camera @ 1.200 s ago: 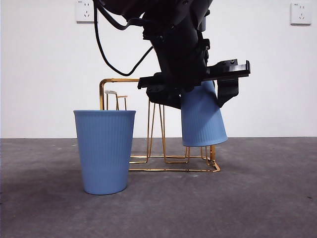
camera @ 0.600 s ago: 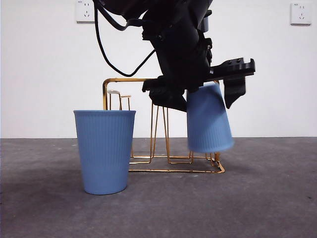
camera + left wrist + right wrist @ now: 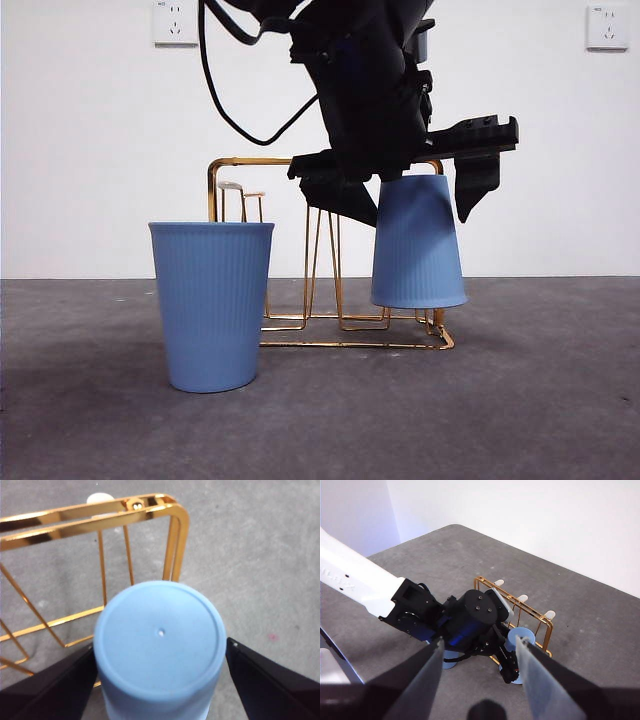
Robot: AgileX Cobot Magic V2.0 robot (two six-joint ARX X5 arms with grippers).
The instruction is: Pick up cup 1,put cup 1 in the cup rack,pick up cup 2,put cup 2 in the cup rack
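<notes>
Blue ribbed cup [image 3: 418,243], inverted, sitting upright over the right end of the gold wire cup rack [image 3: 330,255], rim hanging just above the rack's base wires. Flanking the cup's upturned base [image 3: 160,637]: left gripper [image 3: 400,185], jaws spread wide on either side, small gaps showing in the left wrist view. Standing upright on the grey table [image 3: 520,400], just left of the rack and nearer the camera: second blue cup [image 3: 211,305]. Hovering high above, well apart from the rack: right gripper [image 3: 479,670], jaws parted, gripping nothing.
</notes>
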